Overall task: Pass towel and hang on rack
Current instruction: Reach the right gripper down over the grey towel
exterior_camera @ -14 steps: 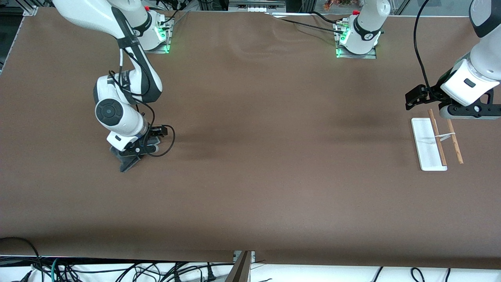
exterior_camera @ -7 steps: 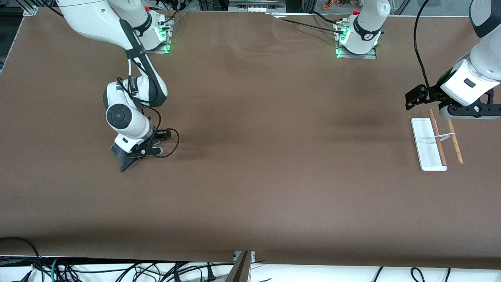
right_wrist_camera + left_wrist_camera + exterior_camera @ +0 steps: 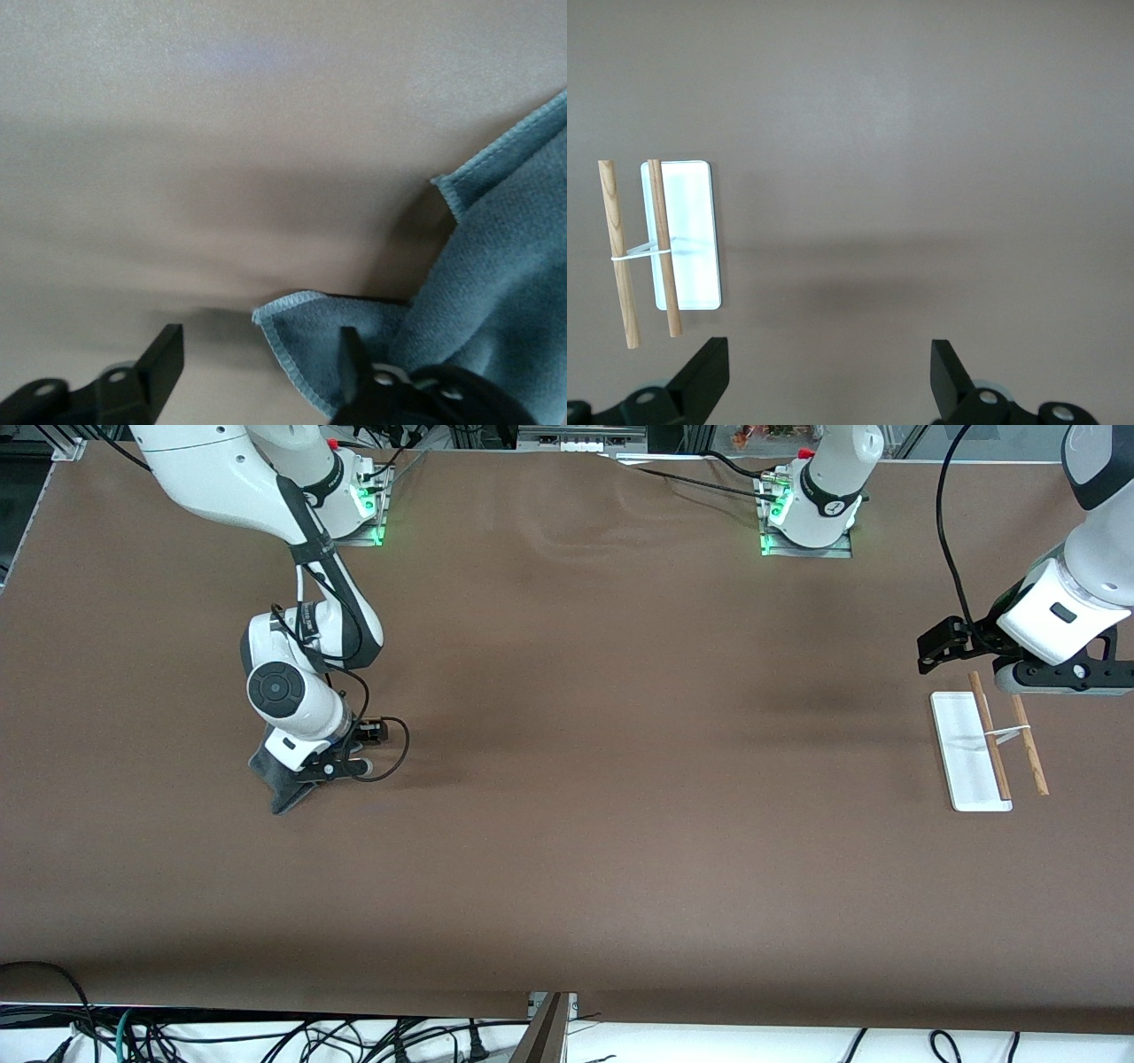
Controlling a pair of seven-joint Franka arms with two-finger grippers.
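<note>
The towel (image 3: 282, 790) lies crumpled on the table near the right arm's end, blue face up. In the right wrist view it (image 3: 496, 301) looks grey-blue with pale stitched edging, and no pink shows. My right gripper (image 3: 330, 767) is low at the towel's edge and open (image 3: 261, 376), with a towel corner lying between its jaws. The rack (image 3: 983, 740) stands at the left arm's end, with a white base (image 3: 687, 235), two brown rods and a thin white crosspiece. My left gripper (image 3: 1059, 680) waits above the rack, open and empty (image 3: 828, 381).
The two arm bases (image 3: 354, 500) (image 3: 811, 514) stand along the table's edge farthest from the front camera. Cables hang past the table edge nearest that camera (image 3: 266, 1036). The brown table top (image 3: 620, 779) spans between towel and rack.
My right arm has shifted a little toward the left arm's end, bringing its gripper to the towel's edge. The towel, the rack and the left arm have not moved.
</note>
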